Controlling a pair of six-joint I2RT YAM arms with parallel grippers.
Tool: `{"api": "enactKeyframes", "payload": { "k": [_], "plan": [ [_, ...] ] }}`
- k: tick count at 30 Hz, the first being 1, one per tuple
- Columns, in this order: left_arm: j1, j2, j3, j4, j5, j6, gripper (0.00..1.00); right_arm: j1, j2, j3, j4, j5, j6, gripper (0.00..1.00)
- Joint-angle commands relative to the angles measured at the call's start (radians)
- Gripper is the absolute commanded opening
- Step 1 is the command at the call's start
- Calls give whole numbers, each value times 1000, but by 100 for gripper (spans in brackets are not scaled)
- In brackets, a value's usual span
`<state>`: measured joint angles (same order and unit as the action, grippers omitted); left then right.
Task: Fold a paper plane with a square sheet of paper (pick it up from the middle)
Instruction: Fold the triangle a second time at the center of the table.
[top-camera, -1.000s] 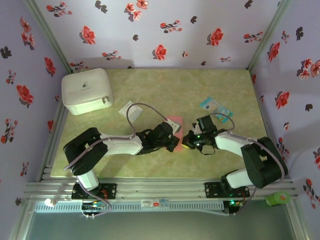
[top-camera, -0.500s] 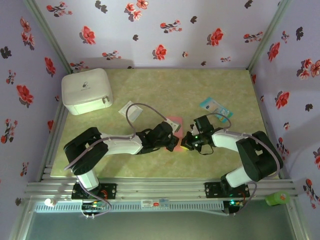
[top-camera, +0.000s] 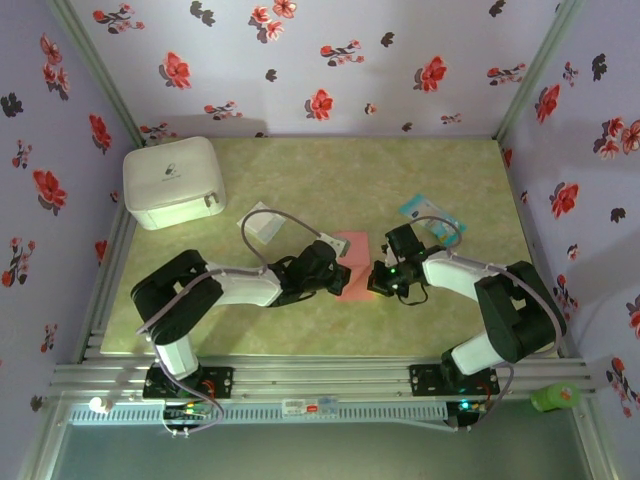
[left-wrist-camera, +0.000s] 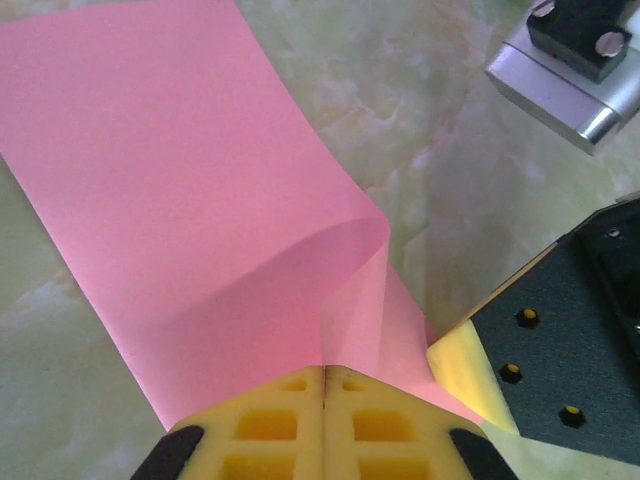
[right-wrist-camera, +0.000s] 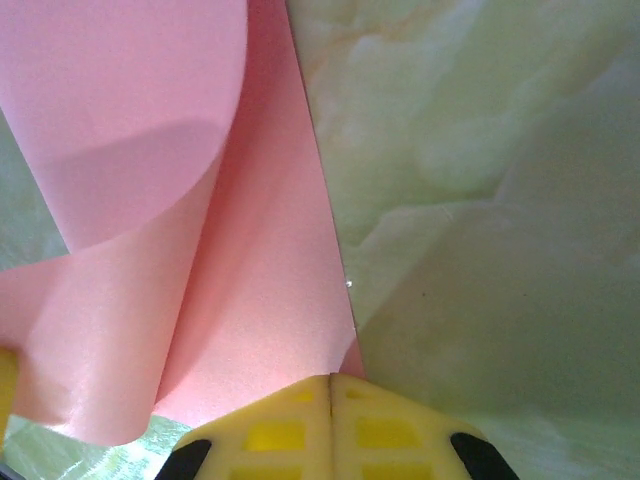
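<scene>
The square sheet of paper (top-camera: 352, 268), salmon pink, lies mid-table between my two grippers, bent into a soft curl rather than flat. My left gripper (top-camera: 335, 278) comes in from the left and is shut on one edge of the sheet (left-wrist-camera: 190, 200); its yellow fingertips (left-wrist-camera: 280, 420) meet with the paper rising out of the seam. My right gripper (top-camera: 372, 280) comes in from the right, shut on the opposite edge (right-wrist-camera: 260, 260), where the sheet rolls over itself. The right gripper's yellow pad (left-wrist-camera: 465, 375) shows in the left wrist view, close beside the paper.
A white box (top-camera: 172, 182) stands at the back left. A small pale translucent packet (top-camera: 262, 225) lies left of centre and a teal-and-white packet (top-camera: 430, 213) right of centre. Flowered walls close the green marbled table (top-camera: 300, 170) on three sides.
Both grippers have shifted slightly toward the back and drawn a little apart, so more of the pink sheet shows between them. Both stay shut on it.
</scene>
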<state>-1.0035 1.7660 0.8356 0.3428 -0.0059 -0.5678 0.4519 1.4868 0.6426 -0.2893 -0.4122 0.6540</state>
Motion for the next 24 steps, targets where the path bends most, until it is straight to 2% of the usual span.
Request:
{"api": "enactKeyframes", "payload": {
  "k": [1,4,12,18,24],
  "plan": [
    [6,23,-9,61,6,-27,0,6,-24,1,29,-42,30,0],
    [8,26,-16,76,6,-32,0,6,-22,-10,102,-106,73,0],
    [8,24,-28,85,6,-35,0,11,21,-25,207,-164,129,0],
    [11,23,-26,88,13,-34,0,16,21,-19,199,-134,131,0],
    [12,21,-19,85,17,-32,0,20,47,-40,285,-181,172,0]
  ]
}}
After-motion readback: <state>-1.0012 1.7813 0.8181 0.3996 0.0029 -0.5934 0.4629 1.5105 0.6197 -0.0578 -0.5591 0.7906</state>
